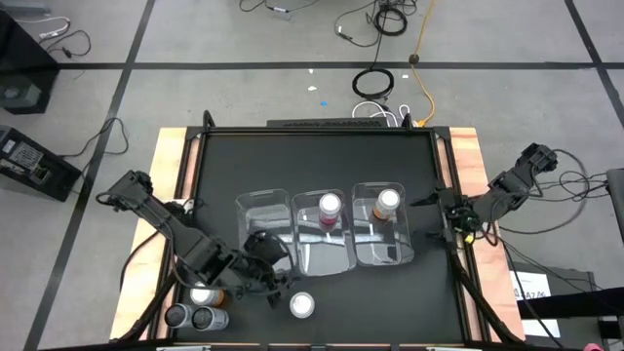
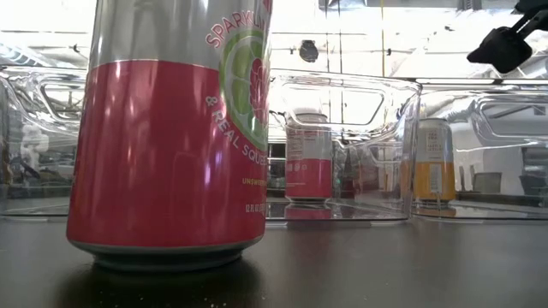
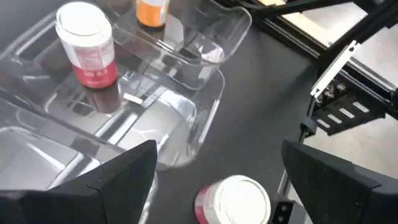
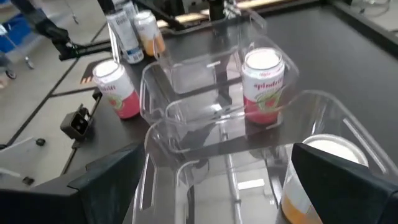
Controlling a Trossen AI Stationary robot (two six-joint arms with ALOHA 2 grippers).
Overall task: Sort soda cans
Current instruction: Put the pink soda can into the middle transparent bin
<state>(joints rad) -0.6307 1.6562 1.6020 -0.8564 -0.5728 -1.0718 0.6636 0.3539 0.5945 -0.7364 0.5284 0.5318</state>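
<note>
Three clear bins (image 1: 263, 210) side by side mid-table, on black table (image 1: 322, 156).
Middle bin (image 1: 343, 255): one red can (image 1: 330, 209), upright.
Right-hand bin (image 1: 398, 255): one orange can (image 1: 388, 205), upright.
Left-hand bin: no can visible inside.
Second red can (image 1: 301, 306) upright on bare table near front edge, outside the bins, just ahead of the low camera.
Front-left corner: second orange can (image 1: 206, 294) plus two silver cans (image 1: 178, 316), upright, close together.
Left gripper (image 1: 265, 277) low over table, between left-hand bin and the loose red can; jaws spread wide, nothing between them.
Right gripper (image 1: 436, 207) at right table edge, beside right-hand bin; jaws spread wide, holding nothing.
</note>
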